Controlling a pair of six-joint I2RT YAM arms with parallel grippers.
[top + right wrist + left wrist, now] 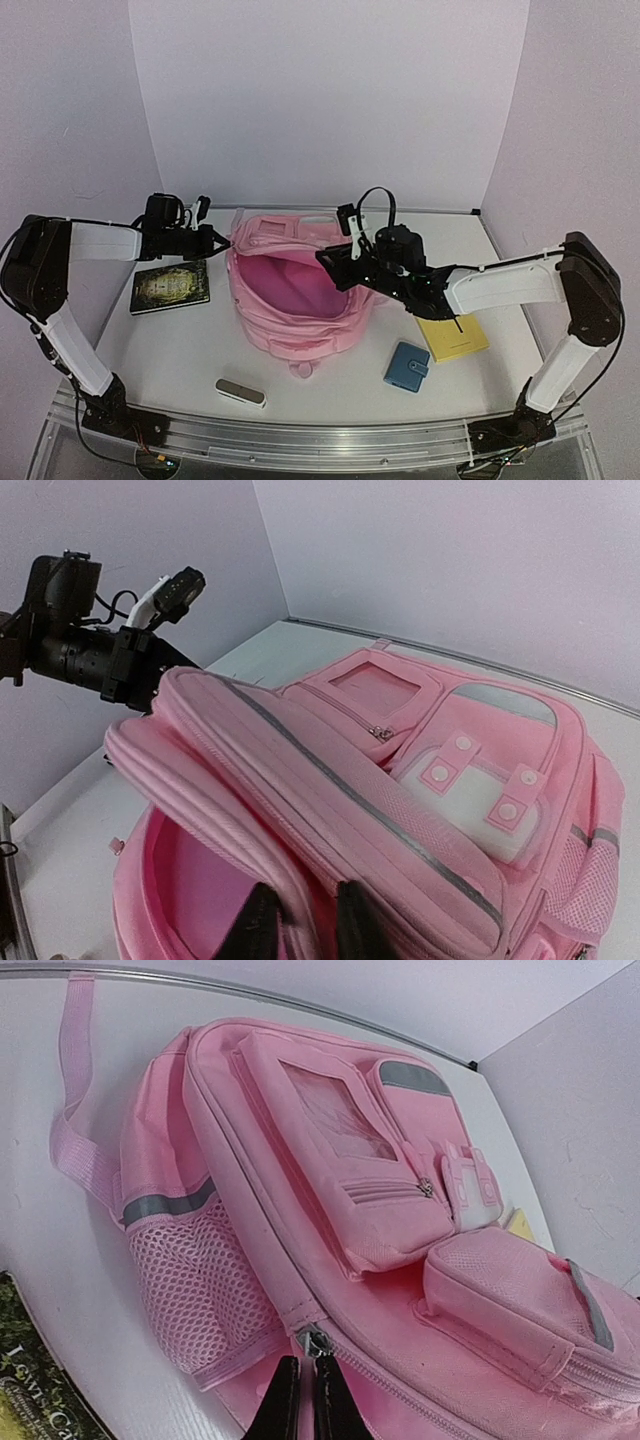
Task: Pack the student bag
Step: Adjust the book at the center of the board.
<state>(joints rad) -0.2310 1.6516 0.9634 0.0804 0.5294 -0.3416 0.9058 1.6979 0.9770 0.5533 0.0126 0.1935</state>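
The student bag [295, 300] is a large pink backpack lying mid-table with its main compartment gaping open and its pink lining showing. My left gripper [224, 243] is at the bag's left rim. In the left wrist view its fingers [300, 1398] are shut, pinched at the metal zip pull [315, 1343] beside the mesh side pocket [195, 1290]. My right gripper [340, 262] is at the bag's right rim. In the right wrist view it [308, 930] stands open, its jaws apart on either side of the bag's rim [300, 880].
A dark green book [170, 287] lies left of the bag. A yellow notepad [455, 337] and a blue wallet [407, 366] lie to the right. A small pale case [240, 391] sits near the front edge. White walls enclose the table on three sides.
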